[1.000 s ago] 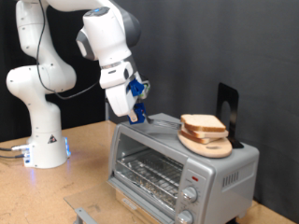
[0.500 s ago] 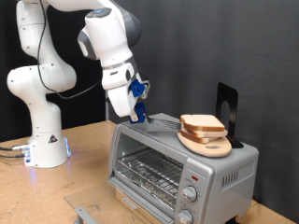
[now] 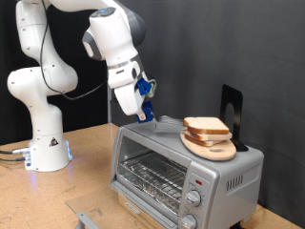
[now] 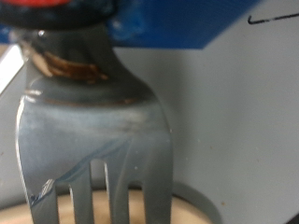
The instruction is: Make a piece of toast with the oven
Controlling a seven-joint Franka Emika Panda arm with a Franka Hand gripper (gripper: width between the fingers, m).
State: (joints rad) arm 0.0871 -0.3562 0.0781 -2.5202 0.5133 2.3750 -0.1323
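The gripper (image 3: 143,103) has lifted a little over the last second and drifted toward the exterior view's right, so it now hangs slightly higher above the oven (image 3: 181,162) top's near-left corner.

Metal fork (image 4: 93,131) close up, tines over pale wooden board, blue part (image 4: 177,23) above handle
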